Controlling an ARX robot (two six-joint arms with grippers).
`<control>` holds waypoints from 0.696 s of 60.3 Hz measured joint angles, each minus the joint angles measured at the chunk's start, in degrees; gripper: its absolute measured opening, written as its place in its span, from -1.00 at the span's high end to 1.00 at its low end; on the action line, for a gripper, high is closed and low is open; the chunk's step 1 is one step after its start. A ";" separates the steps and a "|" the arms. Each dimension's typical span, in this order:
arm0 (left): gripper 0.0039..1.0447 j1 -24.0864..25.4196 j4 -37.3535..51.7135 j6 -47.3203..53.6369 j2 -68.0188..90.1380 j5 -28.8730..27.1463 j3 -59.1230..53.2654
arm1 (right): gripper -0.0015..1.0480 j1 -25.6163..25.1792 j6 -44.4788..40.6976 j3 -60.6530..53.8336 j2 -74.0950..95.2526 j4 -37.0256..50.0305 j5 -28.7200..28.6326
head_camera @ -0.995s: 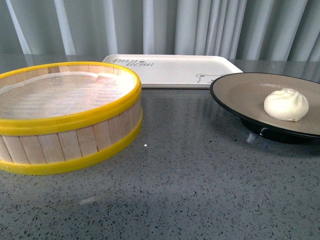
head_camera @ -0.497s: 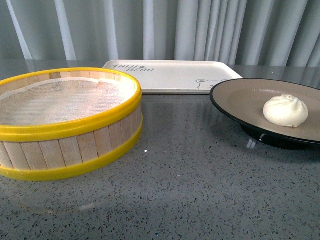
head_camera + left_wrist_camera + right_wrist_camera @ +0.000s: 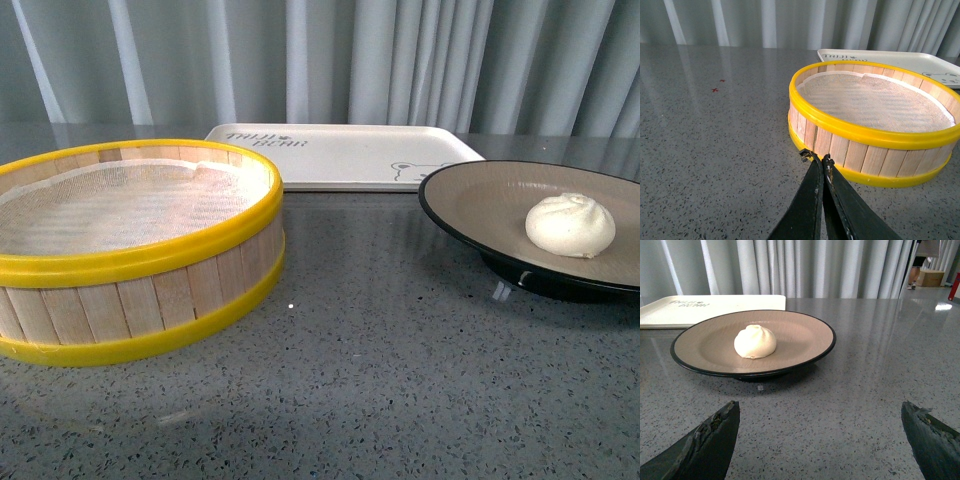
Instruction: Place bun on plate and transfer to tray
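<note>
The white pleated bun (image 3: 570, 225) sits on the beige plate with a black rim (image 3: 480, 195) at the right of the grey table; both show in the right wrist view, the bun (image 3: 755, 341) on the plate (image 3: 805, 335). The cream tray (image 3: 340, 150) with lettering and a bear drawing lies at the back, also in the right wrist view (image 3: 700, 307) and the left wrist view (image 3: 900, 57). My right gripper (image 3: 820, 412) is open and empty, a short way in front of the plate. My left gripper (image 3: 815, 159) is shut and empty, close to the steamer's wall. Neither gripper shows in the front view.
A yellow-rimmed wooden steamer basket (image 3: 130, 250) with a white cloth liner stands at the left, also in the left wrist view (image 3: 875, 120). Grey curtains hang behind the table. Two small red marks (image 3: 715, 90) lie on the table at the far left.
The front view has shifted slightly: the basket, tray and plate all sit a little lower in the picture than a second ago. The bun stays on the plate.
</note>
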 joint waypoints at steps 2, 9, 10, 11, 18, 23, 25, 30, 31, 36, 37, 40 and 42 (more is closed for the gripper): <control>0.93 0.00 -0.26 0.00 -0.63 0.00 -0.37 | -0.83 0.00 0.00 0.00 0.00 0.00 0.02; 0.93 0.00 -2.19 0.00 -3.30 0.02 -1.11 | -0.83 0.00 0.00 0.00 0.00 0.00 0.02; 0.93 -0.02 -3.17 0.00 -4.07 0.02 -1.09 | -0.83 0.00 0.00 0.00 0.00 0.00 0.02; 0.93 0.00 -5.18 0.00 -5.35 -0.04 -1.09 | -0.83 0.00 -0.02 0.00 0.00 0.00 0.00; 0.93 0.00 -9.01 0.00 -10.40 0.02 -1.88 | -0.83 0.00 0.00 0.00 0.00 0.00 0.02; 0.93 0.00 -9.20 0.07 -12.22 0.00 -2.56 | -0.83 0.00 0.00 0.00 0.00 0.00 0.00; 0.93 0.00 -9.09 0.02 -12.44 0.00 -2.56 | -0.83 0.00 0.00 0.00 0.00 0.00 0.02; 0.93 0.00 -9.07 0.00 -12.76 -0.02 -2.56 | -0.83 0.00 0.00 0.00 0.00 0.00 0.02; 0.93 0.00 -9.07 0.00 -12.76 -0.02 -2.56 | -0.83 0.00 0.00 0.00 0.00 0.00 0.00; 0.93 0.00 -9.07 0.00 -12.76 -0.02 -2.56 | -0.83 0.00 0.00 0.00 0.00 0.00 0.02; 0.93 0.00 -9.07 0.00 -12.76 -0.02 -2.56 | -0.83 0.00 0.00 0.00 0.00 0.00 0.00; 0.93 0.00 -9.07 0.00 -12.81 -0.02 -2.56 | -0.83 0.00 0.00 0.00 0.00 0.00 0.00; 0.93 0.00 -9.07 0.00 -12.83 -0.02 -2.56 | -0.83 0.00 0.00 0.00 0.00 0.00 0.00</control>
